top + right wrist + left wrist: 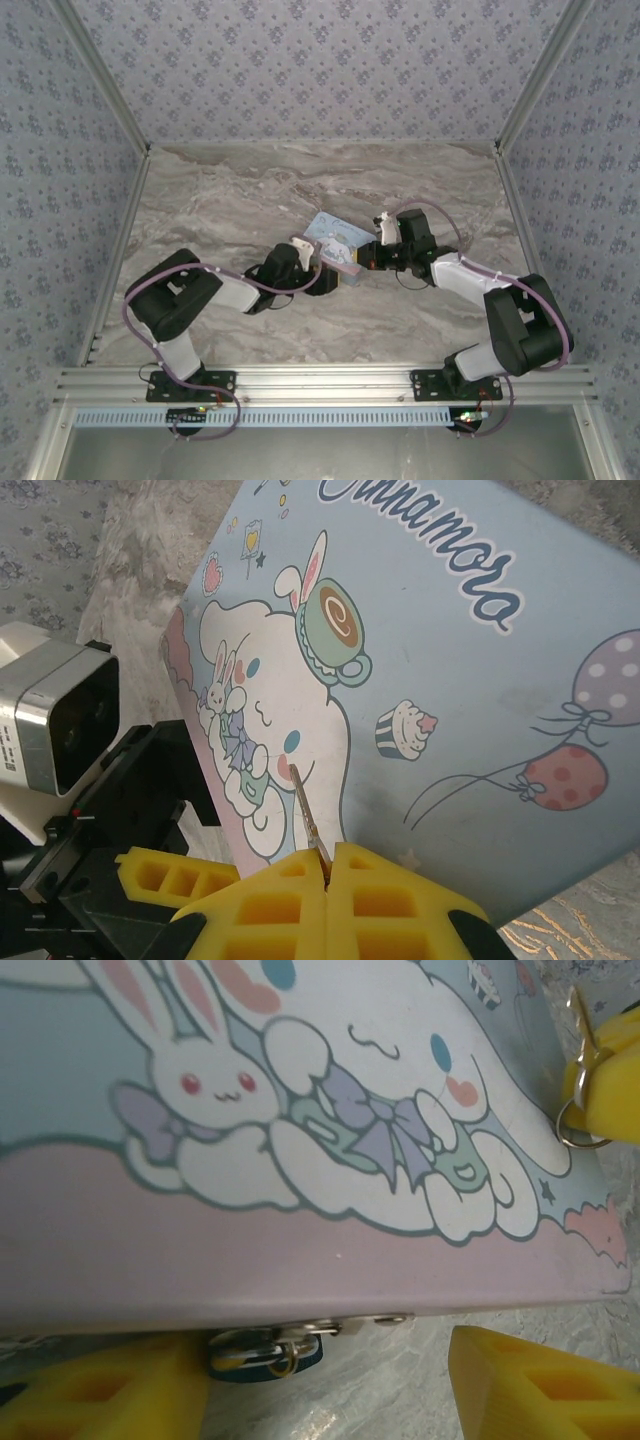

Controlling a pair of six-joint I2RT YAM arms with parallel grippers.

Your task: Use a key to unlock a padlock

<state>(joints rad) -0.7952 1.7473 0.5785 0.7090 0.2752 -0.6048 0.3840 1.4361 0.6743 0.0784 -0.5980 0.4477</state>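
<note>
The teal padlock [262, 1353] hangs by its thin silvery shackle from a metal hasp [330, 1327] on the lower edge of the cartoon tin [300, 1250]. It lies just beside the left finger of my left gripper [330, 1370], which is open, its yellow fingers [100, 1390] wide apart below the tin's edge. My right gripper [328, 865] is shut on the key [306, 815], whose slim blade sticks out over the tin's printed lid [450, 680]. From above, both grippers meet at the tin [333, 238], left gripper [322, 268] and right gripper [358, 255].
The tin stands tilted on the marble table [230, 200]. A silvery ring [577, 1125] hangs at the right gripper's yellow finger [610, 1080]. The left wrist camera housing [60, 720] sits close to the tin's left edge. Patterned walls enclose the table.
</note>
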